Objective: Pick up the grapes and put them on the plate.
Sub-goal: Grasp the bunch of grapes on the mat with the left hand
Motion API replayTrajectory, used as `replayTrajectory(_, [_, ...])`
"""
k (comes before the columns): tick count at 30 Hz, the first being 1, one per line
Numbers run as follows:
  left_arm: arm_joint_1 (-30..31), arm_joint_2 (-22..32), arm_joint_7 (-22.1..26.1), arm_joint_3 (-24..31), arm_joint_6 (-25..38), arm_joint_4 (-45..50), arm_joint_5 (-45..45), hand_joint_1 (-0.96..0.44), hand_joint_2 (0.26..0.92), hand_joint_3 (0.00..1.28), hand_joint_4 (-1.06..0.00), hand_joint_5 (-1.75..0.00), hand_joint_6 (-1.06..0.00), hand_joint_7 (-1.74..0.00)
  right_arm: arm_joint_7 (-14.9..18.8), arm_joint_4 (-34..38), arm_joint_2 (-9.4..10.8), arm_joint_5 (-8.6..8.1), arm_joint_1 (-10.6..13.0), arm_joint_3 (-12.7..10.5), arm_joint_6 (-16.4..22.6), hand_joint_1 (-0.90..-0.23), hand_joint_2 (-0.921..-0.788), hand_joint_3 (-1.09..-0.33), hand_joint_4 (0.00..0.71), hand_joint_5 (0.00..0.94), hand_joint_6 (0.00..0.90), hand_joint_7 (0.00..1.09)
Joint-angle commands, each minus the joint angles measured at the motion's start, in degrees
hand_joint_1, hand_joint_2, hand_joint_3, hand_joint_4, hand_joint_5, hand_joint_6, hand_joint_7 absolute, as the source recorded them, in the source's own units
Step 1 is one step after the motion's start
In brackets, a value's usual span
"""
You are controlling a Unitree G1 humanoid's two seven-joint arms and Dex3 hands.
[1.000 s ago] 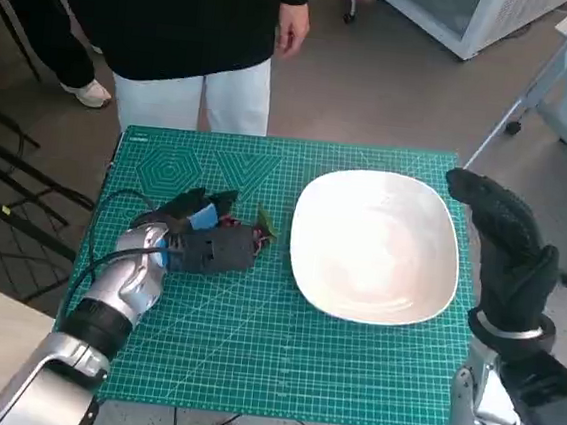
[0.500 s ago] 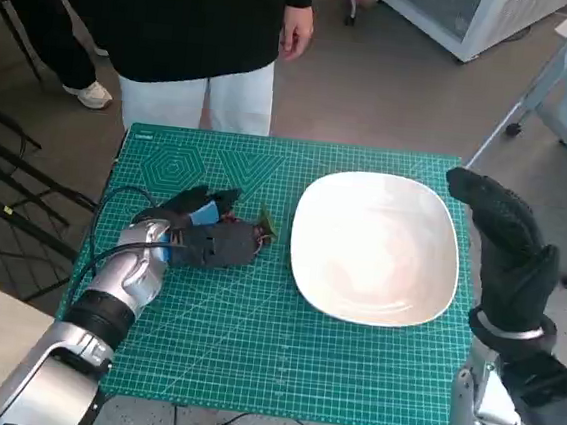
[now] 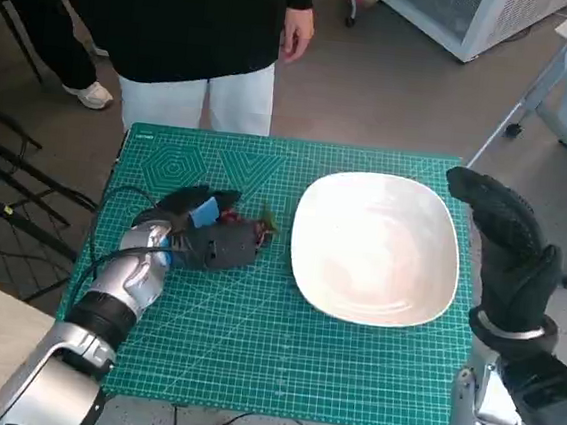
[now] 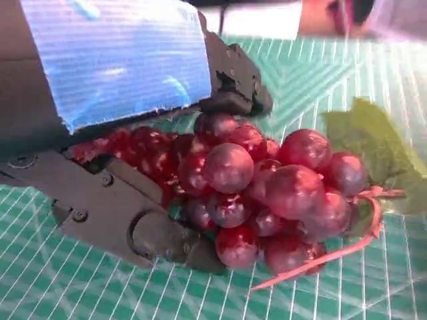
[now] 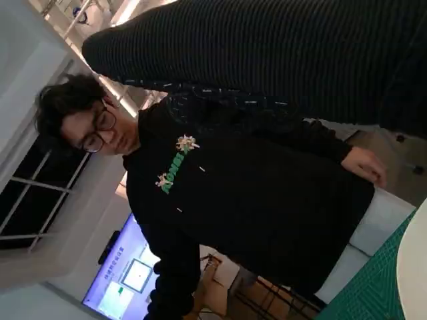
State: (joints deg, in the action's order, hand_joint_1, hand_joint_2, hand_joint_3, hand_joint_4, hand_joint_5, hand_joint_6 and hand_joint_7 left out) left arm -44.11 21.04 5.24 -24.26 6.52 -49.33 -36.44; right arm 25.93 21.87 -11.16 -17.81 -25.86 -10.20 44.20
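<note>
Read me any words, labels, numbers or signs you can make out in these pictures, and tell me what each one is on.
Green print on the chest of the person's black top: too small and tilted to read.
Lit screen behind the person: text too blurred to read.
Green cutting mat: grid lines and shapes only, any fine print too small to read.
Plate, grapes, blue tape on the left hand: no text.

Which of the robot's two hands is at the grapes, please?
The left hand, black with blue tape, has its fingers round the grapes; the gloved right hand is raised beside the plate.
</note>
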Motion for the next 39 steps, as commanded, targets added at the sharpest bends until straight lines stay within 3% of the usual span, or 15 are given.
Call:
replayTrajectory(1, [4.2,0.4,-0.2,-1.2,0.4,3.9,-1.1,0.34,0.915,0.14,-0.6,-1.26,-0.65,-0.51,-0.2,0.1,-0.1,0.18,1.2,-0.1,-0.8,-0.604,-0.921,-0.716,0.189,0.001,-0.001,0.4])
replayTrajectory(4, [5.3,1.1,0.4,-1.0,0.6,6.8,-0.8,0.33,0.919,0.17,-0.57,-1.33,-0.61,-0.66,-0.2,0.1,-0.1,0.24,1.2,0.0,-0.8,-0.603,-0.921,-0.716,0.19,0.002,-0.001,0.4])
replayTrajectory(8, [6.3,1.7,1.5,-0.5,1.0,9.7,-0.4,0.11,0.92,0.2,-0.56,-1.37,-0.5,-1.07,-0.2,0.0,0.0,0.31,1.3,0.0,-0.8,-0.603,-0.921,-0.716,0.189,0.001,-0.001,0.4])
replayTrajectory(12, [7.1,2.1,2.0,-0.2,1.5,11.7,-0.4,0.03,0.921,0.2,-0.55,-1.36,-0.47,-1.24,-0.3,0.0,0.0,0.43,1.3,0.1,-0.7,-0.604,-0.921,-0.716,0.189,0.001,-0.001,0.4])
replayTrajectory(19, [7.7,2.3,2.4,0.5,1.8,13.1,0.1,0.0,0.921,0.2,-0.54,-1.31,-0.46,-1.33,-0.2,0.3,0.0,0.3,1.1,0.0,-0.6,-0.604,-0.921,-0.717,0.19,0.001,-0.001,0.4])
replayTrajectory(39, [7.6,2.5,1.8,1.0,1.2,12.4,0.6,0.0,0.921,0.21,-0.54,-1.29,-0.46,-1.36,-0.3,0.6,0.3,0.51,0.8,0.1,-0.2,-0.601,-0.921,-0.718,0.19,0.001,-0.001,0.4])
